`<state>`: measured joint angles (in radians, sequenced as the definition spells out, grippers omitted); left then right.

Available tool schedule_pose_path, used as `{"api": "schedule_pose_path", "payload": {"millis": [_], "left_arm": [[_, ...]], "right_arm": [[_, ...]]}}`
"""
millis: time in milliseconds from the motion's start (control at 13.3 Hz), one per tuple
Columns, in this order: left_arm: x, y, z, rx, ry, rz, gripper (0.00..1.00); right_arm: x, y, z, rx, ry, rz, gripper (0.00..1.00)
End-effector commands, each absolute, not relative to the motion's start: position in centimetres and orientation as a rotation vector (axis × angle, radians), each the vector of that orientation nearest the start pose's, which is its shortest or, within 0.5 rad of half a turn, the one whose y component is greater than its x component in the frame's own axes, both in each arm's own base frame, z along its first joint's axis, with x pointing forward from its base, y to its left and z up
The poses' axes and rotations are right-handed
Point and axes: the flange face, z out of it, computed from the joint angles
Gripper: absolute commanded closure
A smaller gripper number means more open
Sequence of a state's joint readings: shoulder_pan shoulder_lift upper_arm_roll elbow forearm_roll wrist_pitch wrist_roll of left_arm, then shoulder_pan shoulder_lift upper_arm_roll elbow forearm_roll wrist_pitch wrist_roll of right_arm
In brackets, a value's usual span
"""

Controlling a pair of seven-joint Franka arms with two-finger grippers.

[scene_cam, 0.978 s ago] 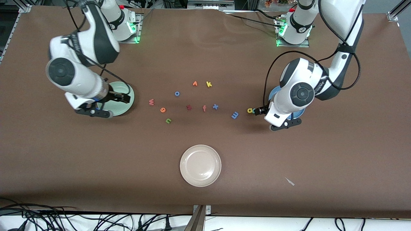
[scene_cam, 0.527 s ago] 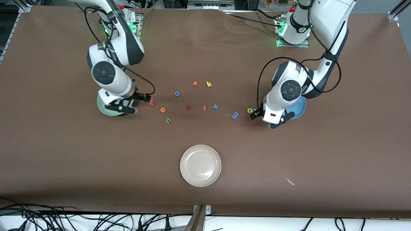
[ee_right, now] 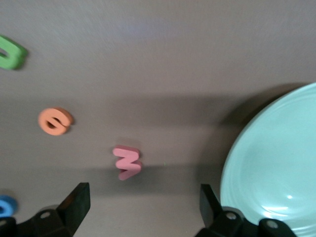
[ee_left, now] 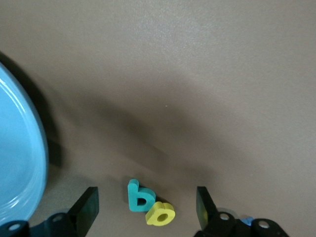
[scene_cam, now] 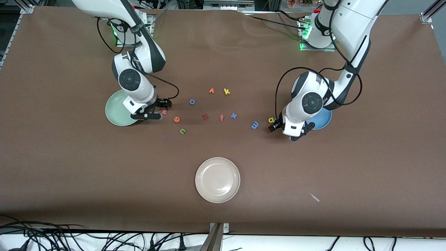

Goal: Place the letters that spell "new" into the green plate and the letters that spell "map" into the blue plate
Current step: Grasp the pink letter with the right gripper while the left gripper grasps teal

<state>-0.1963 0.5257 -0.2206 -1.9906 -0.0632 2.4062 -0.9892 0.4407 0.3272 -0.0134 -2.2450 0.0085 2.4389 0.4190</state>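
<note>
A cream plate (scene_cam: 217, 180) sits nearest the camera, unused. Farther up, the stray letters lie in a loose row on the tabletop. The left gripper (scene_cam: 273, 125) hovers low with jaws spread around the teal p (ee_left: 137, 196) and yellow a (ee_left: 161, 215), just beside the blue plate (scene_cam: 323, 120); only its wrist view shows these touching. The right gripper (scene_cam: 163, 105), jaws released, lines up over the pink w (ee_right: 127, 162) beside the green plate (scene_cam: 116, 109), likely for short carries.

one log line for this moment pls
left gripper: open, over p and a | right gripper: open, over w | plates: no letters seen
</note>
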Motion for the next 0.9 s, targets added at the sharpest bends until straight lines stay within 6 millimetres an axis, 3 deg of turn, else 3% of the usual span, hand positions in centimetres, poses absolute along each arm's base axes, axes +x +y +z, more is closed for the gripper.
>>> {"api": "schedule_pose_path", "payload": {"millis": [0, 75, 150, 376, 827], "left_arm": [[55.1, -24.2, 18.6, -3.026, -1.079, 0.295, 0.17], [54.9, -24.4, 18.2, -3.023, -1.079, 0.302, 0.17], [54.8, -24.4, 17.8, -3.013, -1.098, 0.319, 0.19], [54.3, -24.6, 16.8, -2.992, -1.122, 0.35, 0.24], [53.6, -25.1, 16.1, -2.983, -1.1, 0.374, 0.43]], "right_arm": [[47.9, 21.9, 19.9, -3.18, -0.037, 0.131, 0.26], [47.9, 21.9, 19.8, -3.179, -0.037, 0.124, 0.35], [47.9, 21.9, 19.6, -3.179, -0.037, 0.124, 0.36], [48.0, 22.5, 18.0, -3.161, -0.036, 0.065, 0.35], [47.6, 23.4, 17.6, -3.153, -0.04, 0.074, 0.37]]}}
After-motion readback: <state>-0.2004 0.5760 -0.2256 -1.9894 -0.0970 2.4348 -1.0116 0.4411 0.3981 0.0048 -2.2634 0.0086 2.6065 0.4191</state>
